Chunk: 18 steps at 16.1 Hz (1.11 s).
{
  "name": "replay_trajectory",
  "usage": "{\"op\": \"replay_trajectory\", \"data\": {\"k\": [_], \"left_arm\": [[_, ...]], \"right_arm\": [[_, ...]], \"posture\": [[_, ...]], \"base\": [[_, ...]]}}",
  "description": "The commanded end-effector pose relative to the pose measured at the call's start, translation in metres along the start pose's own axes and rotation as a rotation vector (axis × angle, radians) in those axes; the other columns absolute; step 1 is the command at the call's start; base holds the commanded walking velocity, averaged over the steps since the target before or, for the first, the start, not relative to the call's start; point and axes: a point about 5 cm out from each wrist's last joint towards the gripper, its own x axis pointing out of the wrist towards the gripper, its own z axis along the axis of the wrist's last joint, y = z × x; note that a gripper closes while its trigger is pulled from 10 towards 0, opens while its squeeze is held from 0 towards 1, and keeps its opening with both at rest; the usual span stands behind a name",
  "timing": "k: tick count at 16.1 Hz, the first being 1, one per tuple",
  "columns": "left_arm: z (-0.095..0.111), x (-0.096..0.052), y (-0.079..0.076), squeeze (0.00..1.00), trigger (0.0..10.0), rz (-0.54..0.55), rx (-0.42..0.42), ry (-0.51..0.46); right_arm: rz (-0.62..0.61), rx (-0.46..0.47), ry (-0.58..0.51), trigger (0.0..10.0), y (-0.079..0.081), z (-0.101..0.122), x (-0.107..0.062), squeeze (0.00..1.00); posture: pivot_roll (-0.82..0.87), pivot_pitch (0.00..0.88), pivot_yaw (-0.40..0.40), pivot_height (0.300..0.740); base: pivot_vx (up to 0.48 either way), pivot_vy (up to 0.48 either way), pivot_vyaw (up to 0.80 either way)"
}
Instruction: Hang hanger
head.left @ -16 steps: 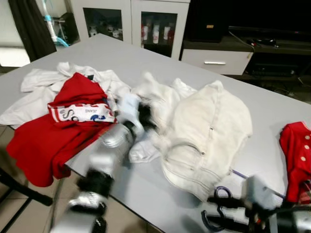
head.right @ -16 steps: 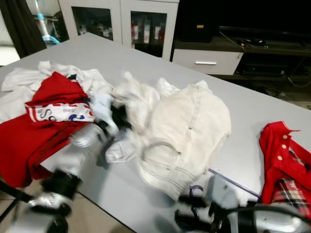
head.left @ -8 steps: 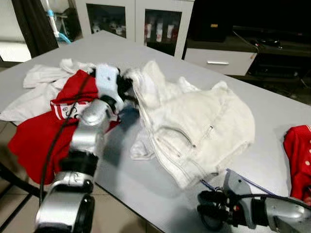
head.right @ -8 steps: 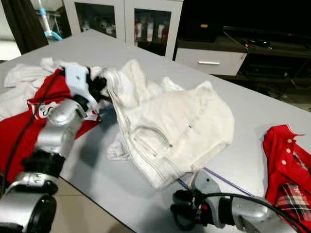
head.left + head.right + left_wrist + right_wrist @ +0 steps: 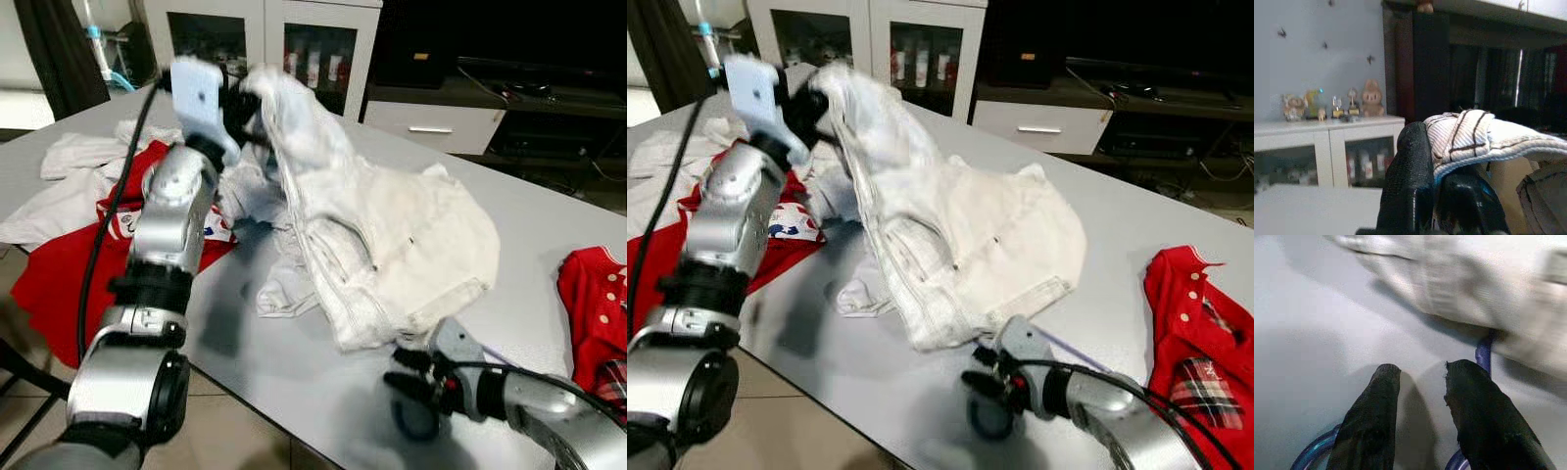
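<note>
2 arms are at work over our grey bench (image 5: 549,211). Our left pincer (image 5: 238,106) is raised high above the far side of the bench, its black fingers (image 5: 1409,181) clamped on a fold of the white jeans (image 5: 392,245); the wrist view shows striped ribbed fabric pinched between them. The jeans hang from that grip in a steep drape and spread out across the middle of the bench, their lower hem lying near the front edge.

Our right pincer (image 5: 985,384) sits low at the front edge of the bench, just beside the jeans' hem. Its 2 fingers (image 5: 1371,426) stand apart, pointing down at the bench top, and the blue hanger (image 5: 1483,357) lies under them: a curved blue loop shows beneath the fingertips (it blurs toward the picture's edge), and a straight blue bar runs from there under the jeans. We cannot tell whether the fingers touch the hanger. From the head views a dark ring of the hanger (image 5: 988,423) shows at the pincer tip.

On the robot's left side a red shirt (image 5: 59,284) lies partly over the bench edge, with white clothes (image 5: 69,176) beyond it. Another red garment (image 5: 1200,323) with white buttons lies at the right end of the bench. Behind the bench stand a white cabinet (image 5: 265,39) with glass doors and a dark low unit with a white drawer (image 5: 436,127).
</note>
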Motion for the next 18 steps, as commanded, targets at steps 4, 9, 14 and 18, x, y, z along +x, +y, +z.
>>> {"op": "replay_trajectory", "data": {"k": [4, 9, 14, 18], "left_arm": [[0.040, 0.012, 0.012, 0.00, 10.0, 0.036, 0.018, -0.159], [0.042, 0.011, 0.027, 0.00, 10.0, 0.092, 0.060, -0.158], [0.065, 0.016, 0.043, 0.00, 10.0, 0.141, 0.099, -0.220], [0.063, 0.021, 0.037, 0.00, 10.0, 0.136, 0.086, -0.232]], "right_arm": [[-0.162, 0.044, 0.115, 10.0, -0.018, -0.023, 0.000, 0.00], [-0.167, 0.038, 0.108, 10.0, -0.022, -0.020, -0.003, 0.00], [-0.155, 0.013, 0.092, 10.0, -0.028, -0.013, -0.016, 0.00], [-0.133, 0.073, -0.005, 10.0, -0.029, 0.002, -0.030, 0.00]], "posture": [[-0.08, 0.000, -0.041, 0.740], [-0.08, 0.000, -0.042, 0.740], [-0.08, 0.000, -0.045, 0.740], [-0.09, 0.000, -0.039, 0.740]], "base": [[0.000, 0.000, 0.00], [0.000, 0.000, 0.00], [0.000, 0.000, 0.00], [0.000, 0.000, 0.00]]}}
